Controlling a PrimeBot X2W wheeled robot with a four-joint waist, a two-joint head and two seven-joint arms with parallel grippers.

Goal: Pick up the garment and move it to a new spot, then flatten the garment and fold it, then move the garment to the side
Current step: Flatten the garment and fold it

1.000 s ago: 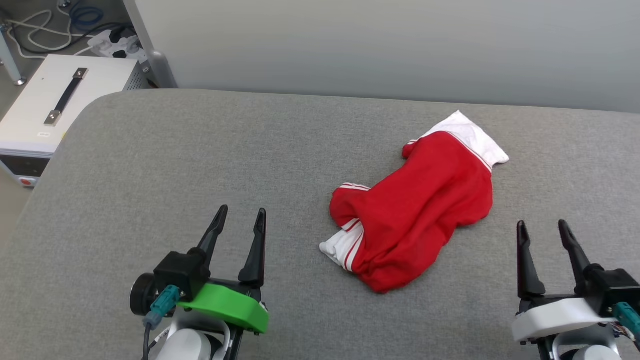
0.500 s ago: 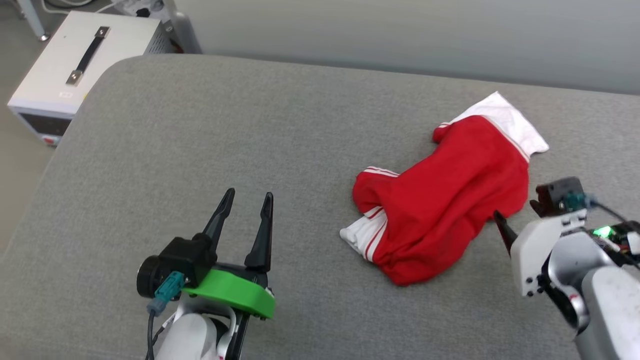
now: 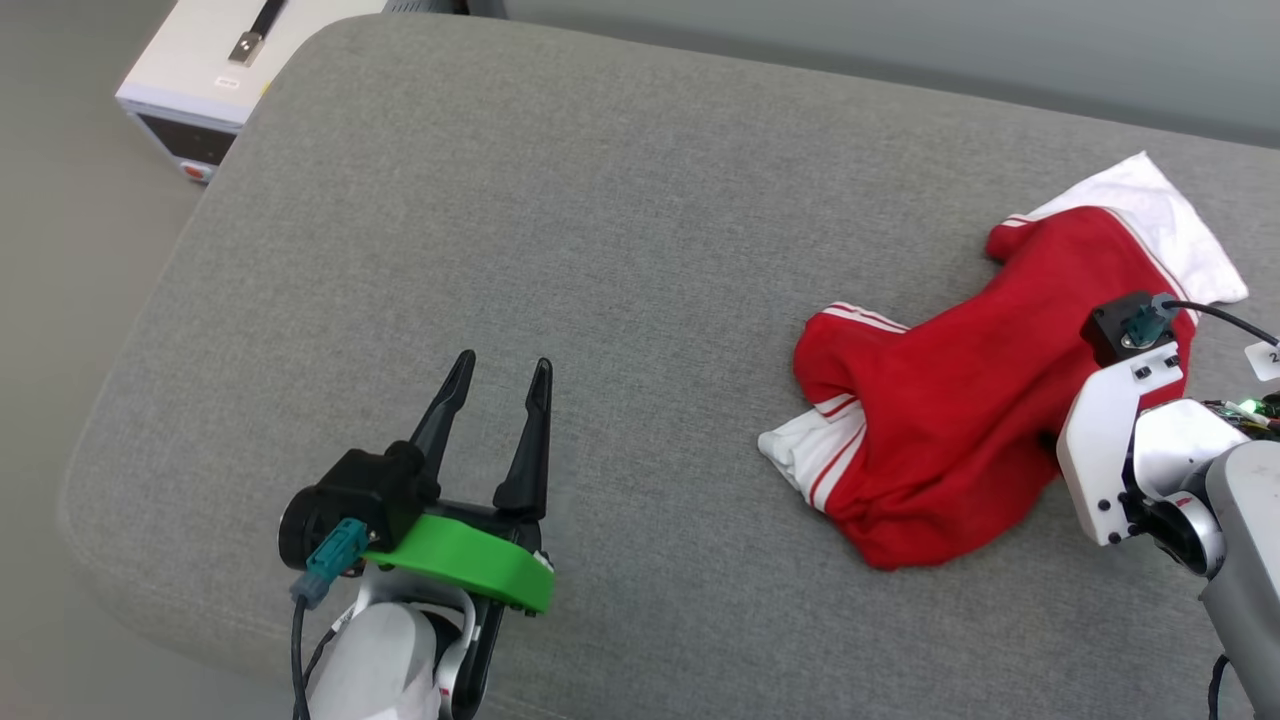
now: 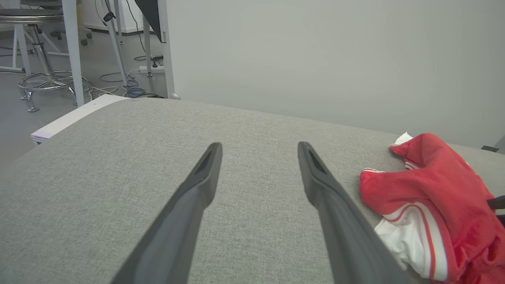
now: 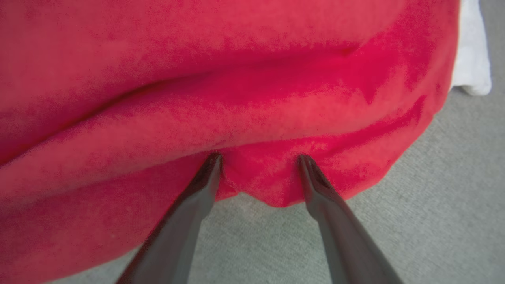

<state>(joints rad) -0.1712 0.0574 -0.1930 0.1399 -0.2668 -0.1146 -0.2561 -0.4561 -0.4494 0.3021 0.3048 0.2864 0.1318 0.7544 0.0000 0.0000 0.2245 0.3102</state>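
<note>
My left claw (image 3: 505,362) hovers spread over bare grey cushion (image 3: 600,250), well apart from the work. My right claw (image 5: 258,157), spread too, straddles a bulge at the near edge of the shirt (image 3: 950,420), placed, I judge, to pinch it. The shirt lies crumpled toward the cushion's right, white sleeve farthest.

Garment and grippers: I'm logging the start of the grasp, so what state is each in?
garment: crumpled heap, lying on the grey pad, not lifted.
left gripper: open, empty, clear of the garment.
right gripper: open, fingertips astride the garment's near edge, not closed.
</note>
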